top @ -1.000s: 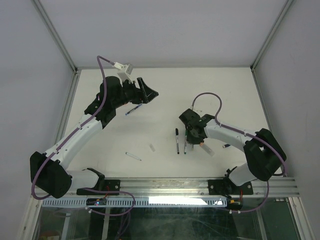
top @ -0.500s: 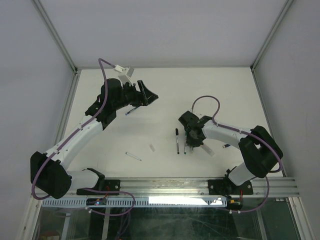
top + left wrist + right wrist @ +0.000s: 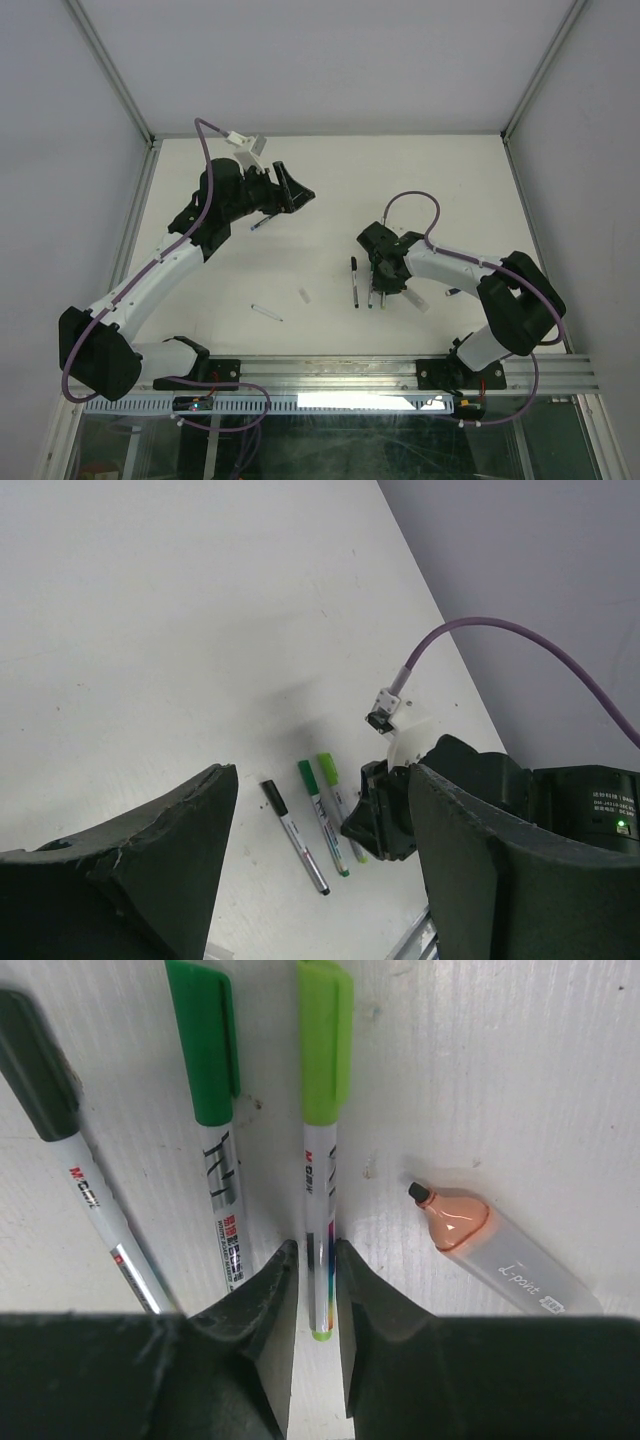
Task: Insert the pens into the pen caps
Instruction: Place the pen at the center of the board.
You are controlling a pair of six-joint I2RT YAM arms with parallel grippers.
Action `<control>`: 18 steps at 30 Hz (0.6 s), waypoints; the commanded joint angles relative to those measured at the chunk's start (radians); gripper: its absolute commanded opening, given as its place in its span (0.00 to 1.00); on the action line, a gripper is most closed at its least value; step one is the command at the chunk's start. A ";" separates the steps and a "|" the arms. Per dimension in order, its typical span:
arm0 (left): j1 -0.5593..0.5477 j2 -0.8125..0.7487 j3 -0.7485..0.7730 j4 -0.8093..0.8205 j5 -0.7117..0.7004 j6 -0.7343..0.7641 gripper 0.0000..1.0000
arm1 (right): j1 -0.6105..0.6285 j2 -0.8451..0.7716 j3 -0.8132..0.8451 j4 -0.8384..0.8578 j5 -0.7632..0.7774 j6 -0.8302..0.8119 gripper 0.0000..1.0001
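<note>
Three capped pens lie side by side on the white table: a black-capped pen [image 3: 60, 1150] [image 3: 354, 281], a dark green-capped pen [image 3: 212, 1110] [image 3: 371, 284] and a light green-capped pen [image 3: 322, 1140]. My right gripper [image 3: 316, 1250] [image 3: 383, 286] straddles the light green pen's barrel, jaws slightly parted, while the pen rests on the table. To its right lies a thick clear pen with an orange tip [image 3: 470, 1235], uncapped. My left gripper [image 3: 320, 780] [image 3: 293, 186] hovers open and empty at the back left, above a dark blue pen [image 3: 262, 222].
A thin white pen [image 3: 267, 313] and a short clear tube [image 3: 304, 295] lie in the front middle. A small blue piece [image 3: 453, 292] sits beside the right forearm. The metal rail [image 3: 340, 372] with both arm bases runs along the near edge, with frame posts at the sides.
The right gripper's jaws have eased apart around the light green pen. The left arm has barely moved, still open.
</note>
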 commanded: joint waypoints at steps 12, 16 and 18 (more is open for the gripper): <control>0.022 -0.009 -0.007 -0.107 -0.164 0.036 0.70 | -0.003 -0.186 0.094 -0.045 0.038 -0.097 0.30; 0.023 -0.006 0.010 -0.129 -0.170 0.105 0.69 | -0.002 -0.265 0.081 0.030 0.003 -0.164 0.31; 0.023 -0.017 0.016 -0.138 -0.187 0.152 0.69 | -0.003 -0.300 0.054 0.095 -0.034 -0.202 0.32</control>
